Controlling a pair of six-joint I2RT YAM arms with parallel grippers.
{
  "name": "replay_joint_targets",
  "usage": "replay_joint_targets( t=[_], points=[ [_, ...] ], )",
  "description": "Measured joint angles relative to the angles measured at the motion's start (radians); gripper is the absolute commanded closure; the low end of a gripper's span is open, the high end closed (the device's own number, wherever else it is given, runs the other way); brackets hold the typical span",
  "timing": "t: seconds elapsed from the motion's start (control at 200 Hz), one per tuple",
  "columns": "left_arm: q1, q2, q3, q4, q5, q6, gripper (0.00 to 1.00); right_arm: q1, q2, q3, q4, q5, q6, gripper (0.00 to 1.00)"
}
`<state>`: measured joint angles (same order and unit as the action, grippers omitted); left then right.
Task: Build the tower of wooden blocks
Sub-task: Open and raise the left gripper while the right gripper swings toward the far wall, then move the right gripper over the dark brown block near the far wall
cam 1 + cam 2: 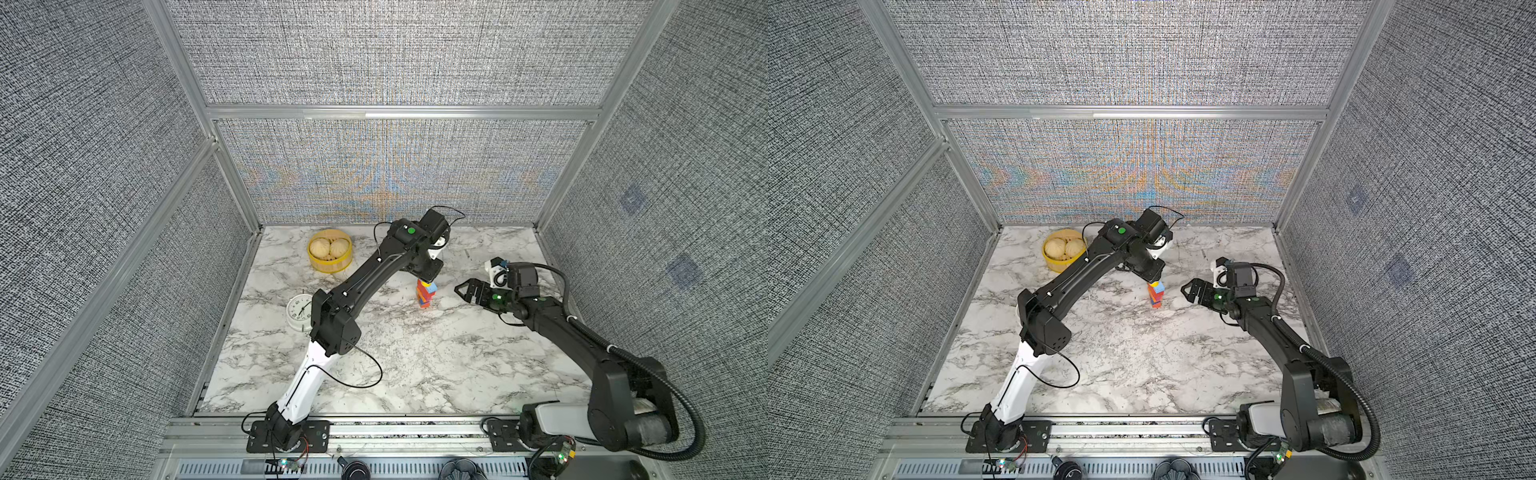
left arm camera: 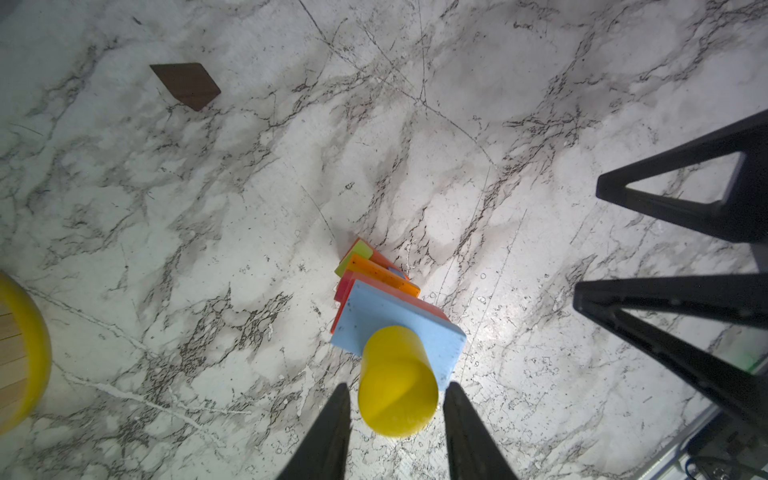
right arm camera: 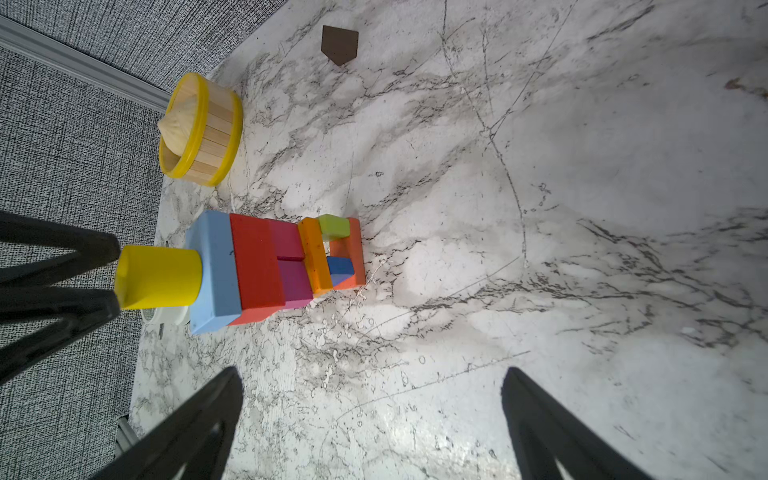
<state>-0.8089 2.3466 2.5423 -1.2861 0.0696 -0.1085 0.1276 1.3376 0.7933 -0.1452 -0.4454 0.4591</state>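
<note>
Left gripper (image 2: 397,390) hangs at a slight tilt over the tower (image 1: 426,293), and here's the detail: its jaws are only partly open. One finger sits on each side of the yellow cylinder (image 2: 395,374) at the very top, with a sliver of daylight on both sides. No grip on it, the cylinder stands on its own on the light blue block (image 3: 214,270).

The right wrist view gives the whole stack. Below the blue comes the red block (image 3: 255,266), then the pink blocks (image 3: 291,245), then the orange bar (image 3: 318,257). Under that the lime block (image 3: 334,226) and dark blue block (image 3: 338,266) sit side by side on the orange base block (image 3: 357,249).

In both top views the tower stands upright on the marble table (image 1: 415,365), right of centre and toward the far side, its layers a touch staggered.

Right gripper (image 3: 372,370) hovers just right of the tower, jaws spread wide, nothing between them, clear of the blocks.

One dark brown block (image 3: 340,43) lies flat on the table, well apart from the tower. At far left is the yellow basket of buns (image 1: 336,266). Nearer on the left is the white clock (image 1: 297,311), partly hidden behind the left arm (image 1: 332,316).
</note>
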Motion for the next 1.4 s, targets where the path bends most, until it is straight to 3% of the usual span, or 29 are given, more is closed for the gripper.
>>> replay_joint_targets(
  t=[0.31,0.61,0.84,1.04,1.21,1.396],
  points=[
    [0.0,-0.064,-0.034,0.021,-0.041,0.0,0.19,0.0,-0.009,0.006,-0.01,0.0,-0.021,0.01],
    [0.008,-0.262,-0.29,0.172,-0.238,-0.04,0.02,0.0,0.077,0.154,-0.1,0.081,-0.084,0.01],
    [0.079,-0.411,-0.537,0.343,-0.278,-0.071,0.01,0.0,0.326,0.425,-0.166,0.066,-0.146,0.01],
    [0.197,-0.514,-0.785,0.531,-0.213,-0.132,0.02,0.012,0.586,0.739,-0.27,0.016,-0.214,0.02],
    [0.256,-0.521,-0.908,0.674,-0.154,-0.166,0.05,0.04,0.808,1.04,-0.388,0.011,-0.263,0.11],
    [0.285,-0.479,-0.966,0.798,-0.125,-0.186,0.06,0.066,0.98,1.28,-0.467,0.004,-0.278,0.14]
  ],
)
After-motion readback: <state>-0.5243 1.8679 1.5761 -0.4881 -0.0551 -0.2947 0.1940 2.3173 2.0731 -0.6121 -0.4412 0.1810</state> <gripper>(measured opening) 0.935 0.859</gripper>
